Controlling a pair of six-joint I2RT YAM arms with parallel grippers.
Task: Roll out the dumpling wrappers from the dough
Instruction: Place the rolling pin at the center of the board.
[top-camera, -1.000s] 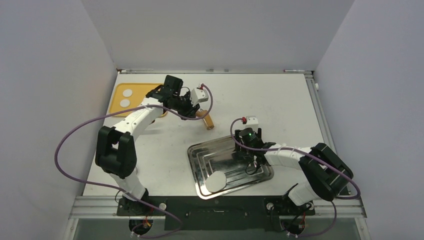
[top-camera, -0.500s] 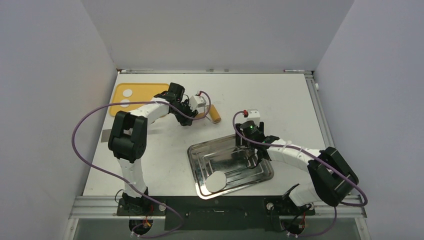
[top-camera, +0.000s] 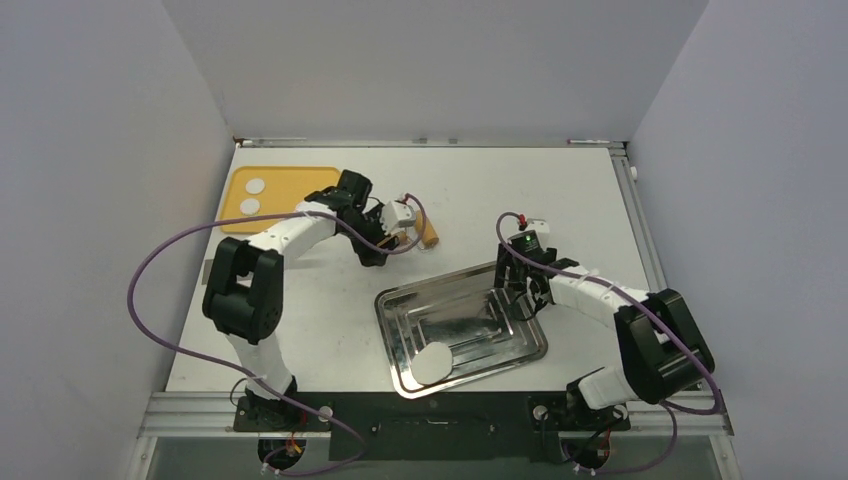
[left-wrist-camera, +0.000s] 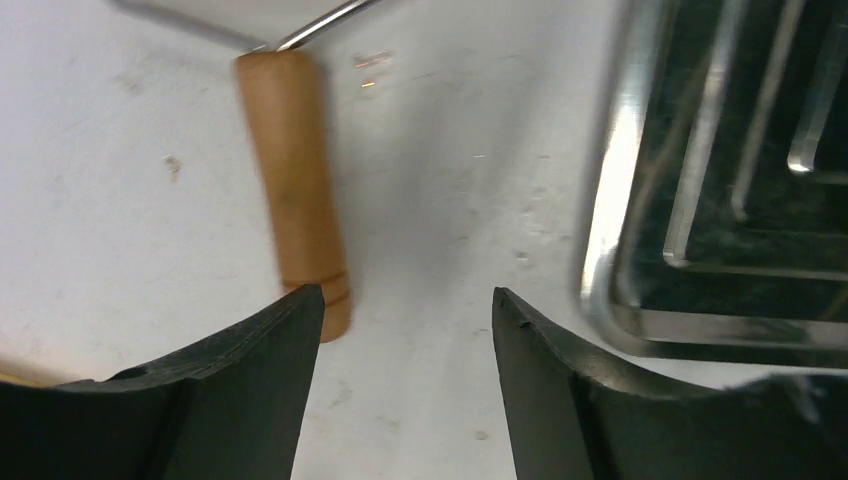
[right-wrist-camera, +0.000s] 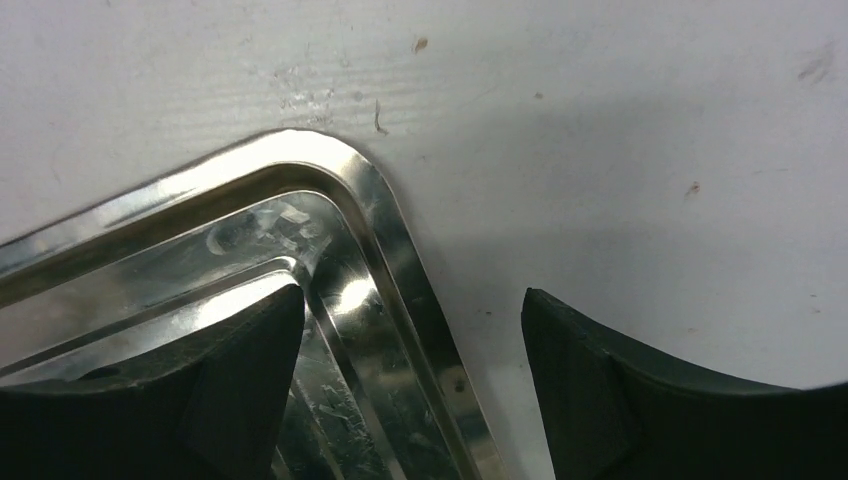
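Observation:
Two small white dough lumps (top-camera: 256, 185) lie on a yellow board (top-camera: 290, 180) at the far left. One flat white wrapper (top-camera: 434, 362) lies in the near corner of a metal tray (top-camera: 395, 310). A wooden roller (top-camera: 428, 232) lies on the table just beyond the tray. My left gripper (top-camera: 385, 245) is open and empty beside it. In the left wrist view (left-wrist-camera: 405, 295) the roller (left-wrist-camera: 295, 190) ends at the left fingertip. My right gripper (top-camera: 528, 295) is open at the tray's far right corner, and its jaws (right-wrist-camera: 410, 300) straddle the rim (right-wrist-camera: 370, 210).
The tray's rim (left-wrist-camera: 610, 200) shows at the right of the left wrist view. White walls close in the table on the left, back and right. The purple cables loop over the table beside both arms.
My right gripper has moved from inside the tray to its far right corner. My left gripper has swung nearer, toward the tray. The roller shifted a little to the far right.

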